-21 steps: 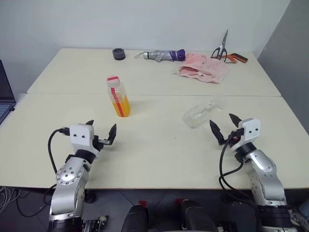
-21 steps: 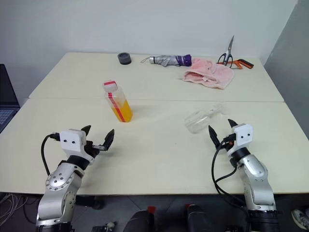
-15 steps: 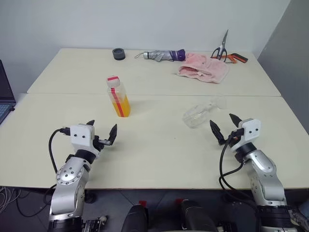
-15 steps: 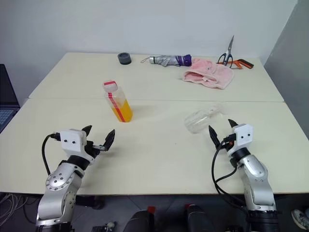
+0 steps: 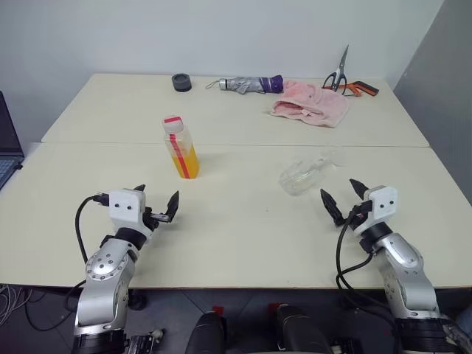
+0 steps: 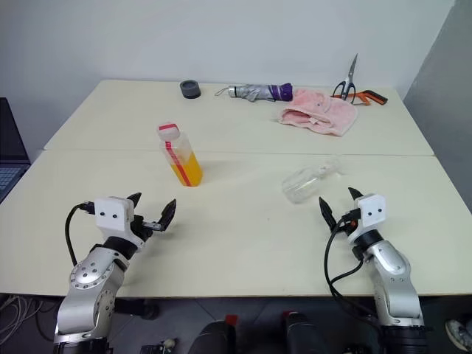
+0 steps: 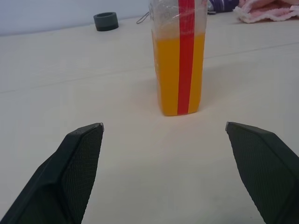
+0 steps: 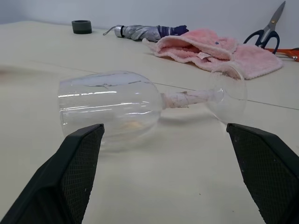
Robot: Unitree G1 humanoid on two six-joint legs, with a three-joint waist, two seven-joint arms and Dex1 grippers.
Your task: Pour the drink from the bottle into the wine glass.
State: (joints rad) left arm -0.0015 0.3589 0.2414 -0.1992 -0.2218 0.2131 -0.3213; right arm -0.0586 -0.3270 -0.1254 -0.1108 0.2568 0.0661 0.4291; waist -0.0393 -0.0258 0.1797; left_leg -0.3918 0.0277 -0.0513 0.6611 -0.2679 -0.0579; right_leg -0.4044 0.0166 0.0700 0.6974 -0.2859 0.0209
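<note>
Cream surface (image 5: 243,228) against a white wall, head view first: I see the bottle (image 5: 180,147) upright left of centre, the drink (image 5: 184,162) filling its lower half, cap on. Wine glass (image 5: 306,175) lies on its side right of centre, empty. Far edge holds a dark ring (image 5: 181,82), folded umbrella (image 5: 245,84), pink towel (image 5: 310,104), scissors (image 5: 338,73). My left gripper (image 5: 156,201) hovers near the front, fingers apart, well short of the bottle; right gripper (image 5: 339,195) fingers apart too, just short of the glass. Left wrist view: bottle (image 7: 178,56) dead ahead between spread fingers (image 7: 77,163), not touching. Right wrist view: wine glass (image 8: 140,105) on its side, bowl toward the left fingertip, foot toward the towel (image 8: 210,49), nothing gripped.
</note>
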